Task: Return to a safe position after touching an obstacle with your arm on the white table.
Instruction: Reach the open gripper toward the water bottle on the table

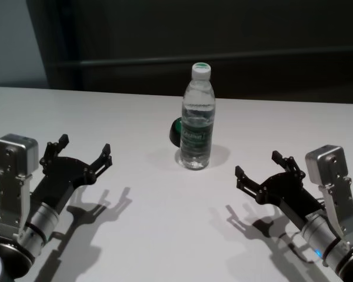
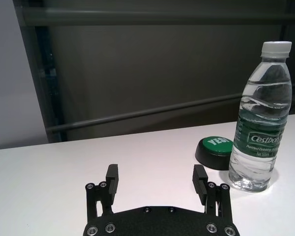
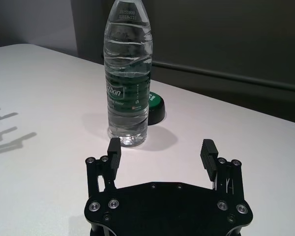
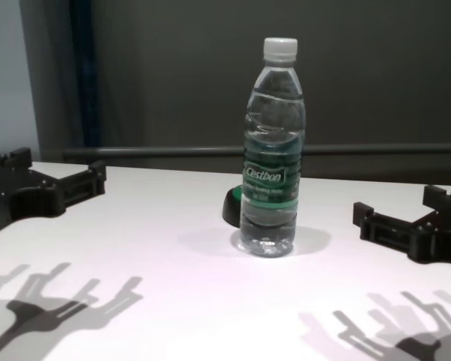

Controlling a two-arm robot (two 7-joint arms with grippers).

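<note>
Two grippers, left [image 1: 83, 153] and right [image 1: 263, 165], hovering low over the white bench [image 1: 135, 123], fingers spread wide and holding nothing. Between and ahead of them, well apart from both but nearer the right one: bottle [image 1: 197, 117], upright, long axis vertical, mid-bench beside a black-and-green button [image 2: 214, 152]. Legible: "Cestbon" on green label band; "YES" on button.

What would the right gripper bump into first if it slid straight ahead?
Probably the tall clear plastic water bottle, which stands ahead of the right gripper's open jaws. Depth is uncertain.
</note>
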